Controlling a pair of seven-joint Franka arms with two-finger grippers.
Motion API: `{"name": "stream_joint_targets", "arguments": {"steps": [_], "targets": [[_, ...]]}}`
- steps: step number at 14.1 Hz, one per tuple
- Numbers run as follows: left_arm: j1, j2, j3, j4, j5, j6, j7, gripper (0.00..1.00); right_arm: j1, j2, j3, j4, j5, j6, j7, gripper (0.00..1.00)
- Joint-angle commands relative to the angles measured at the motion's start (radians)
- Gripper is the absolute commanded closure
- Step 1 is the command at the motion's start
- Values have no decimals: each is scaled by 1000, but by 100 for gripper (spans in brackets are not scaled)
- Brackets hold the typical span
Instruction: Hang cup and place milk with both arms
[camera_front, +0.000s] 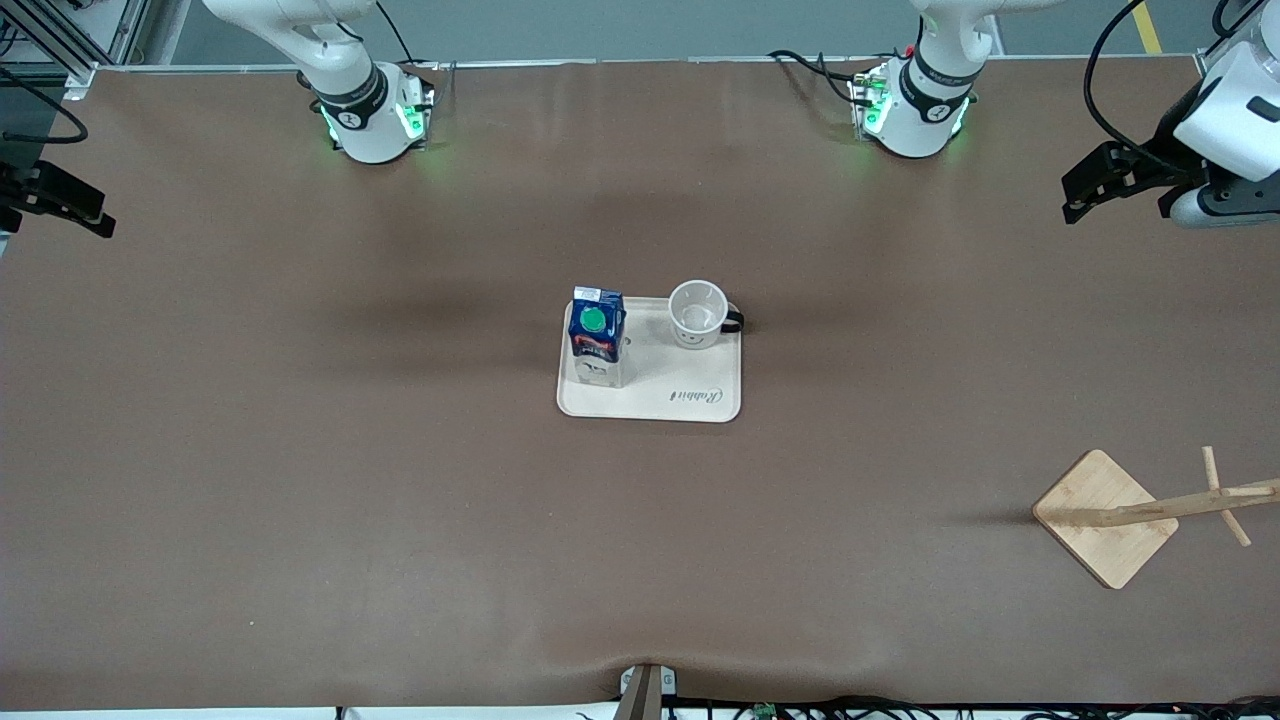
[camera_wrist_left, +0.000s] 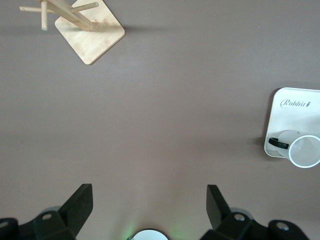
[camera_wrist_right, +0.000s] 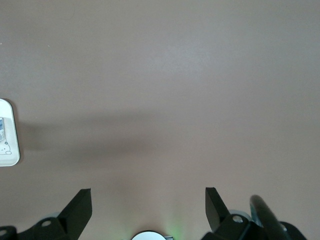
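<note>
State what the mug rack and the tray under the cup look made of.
Mug rack: bamboo or light wood, going by its pale tan, unpainted base and pegs. Tray: cream, matte, smooth with rounded corners and a printed word; likely plastic or melamine, not certain. It holds the cup.

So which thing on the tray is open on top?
The cup. You can see down inside it. The milk beside it on the tray is closed with a green cap.

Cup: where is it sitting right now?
The cup stands upright on the tray at mid-table, beside the milk carton, toward the left arm's end.
</note>
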Motion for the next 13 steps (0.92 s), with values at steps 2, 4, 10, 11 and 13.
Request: {"name": "stream_joint_targets", "arguments": {"steps": [2,4,10,11,13], "targets": [[2,8,2,20,-6,-3,7,0,-16,9,7,19,4,-14,-5,0],[2,9,2,20,-6,-3,2,0,-16,9,7,20,4,-12,-4,0],[-4,60,-3,44,-3,-5,-4,0,-11,9,9,20,23,-14,-2,0],[-10,75,-9,41,-4,-5,-4,0,-10,9,10,20,23,-14,-2,0],[-13,113,-29,38,-18,-2,-12,0,-14,9,9,20,23,-14,-2,0]]}}
